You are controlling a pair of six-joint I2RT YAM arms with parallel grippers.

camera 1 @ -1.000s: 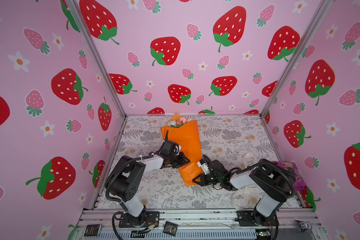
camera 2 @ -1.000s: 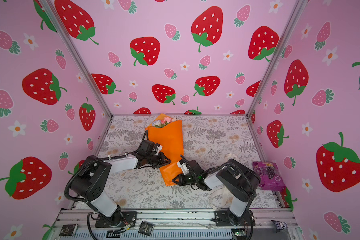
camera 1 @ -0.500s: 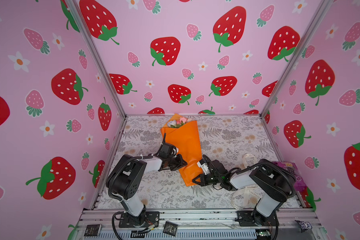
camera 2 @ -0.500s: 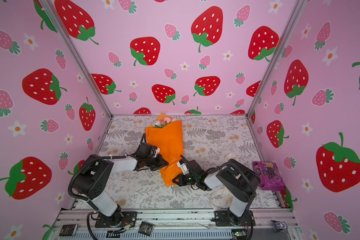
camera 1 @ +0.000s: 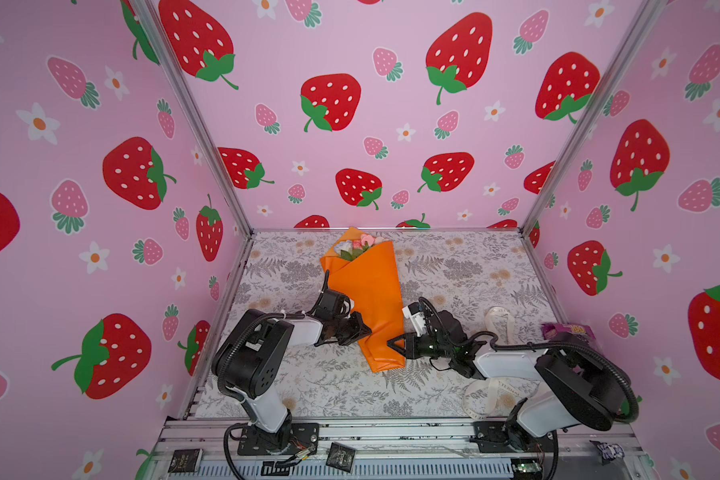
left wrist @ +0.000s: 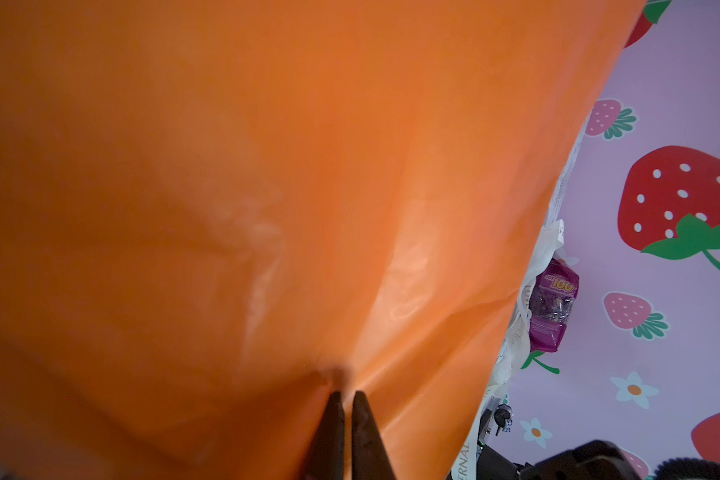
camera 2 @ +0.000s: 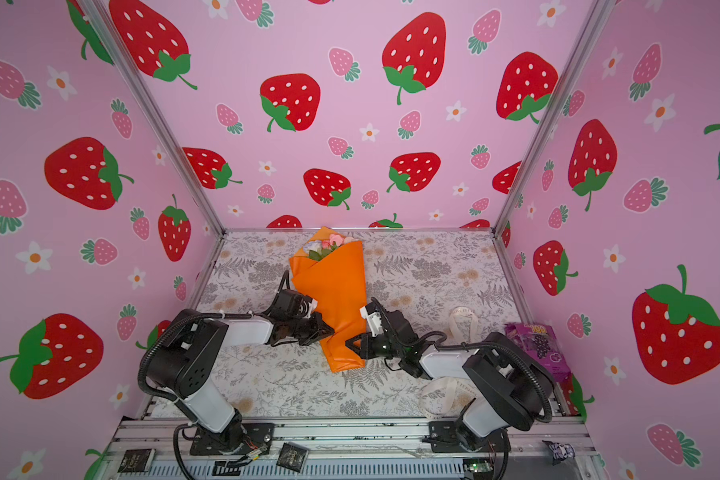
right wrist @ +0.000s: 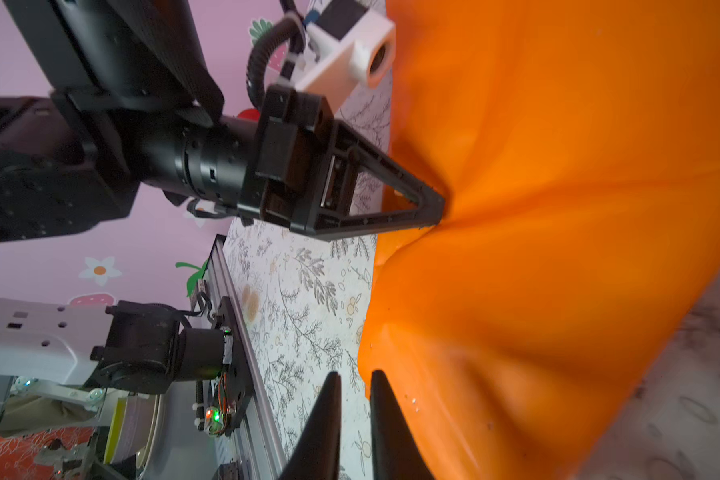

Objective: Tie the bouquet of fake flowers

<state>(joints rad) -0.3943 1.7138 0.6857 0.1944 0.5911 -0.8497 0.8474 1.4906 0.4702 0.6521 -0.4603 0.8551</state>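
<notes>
The bouquet of fake flowers (camera 1: 371,286) lies on the table in an orange paper cone, with pink and white blooms (camera 1: 360,245) at the far end. It also shows in the other top view (camera 2: 333,286). My left gripper (camera 1: 366,332) (camera 2: 330,332) is at the cone's left side, shut on a pinch of the orange paper (left wrist: 267,166). Creases run out from its tips (left wrist: 347,395) (right wrist: 435,208). My right gripper (camera 1: 389,343) (camera 2: 347,343) is at the cone's lower right edge. Its jaws (right wrist: 356,374) stand slightly apart with only table between them, one finger beside the paper (right wrist: 558,208).
A cream ribbon (camera 1: 497,322) lies in loops on the table under and behind the right arm, with more ribbon (camera 1: 491,395) near the front rail. A purple packet (camera 1: 566,330) sits at the right wall. Pink strawberry walls enclose the floral table (camera 1: 454,266).
The left gripper has shifted slightly toward the front along the cone's left side. The bouquet stays about where it was, and the right gripper has moved a little farther back along the cone's right edge.
</notes>
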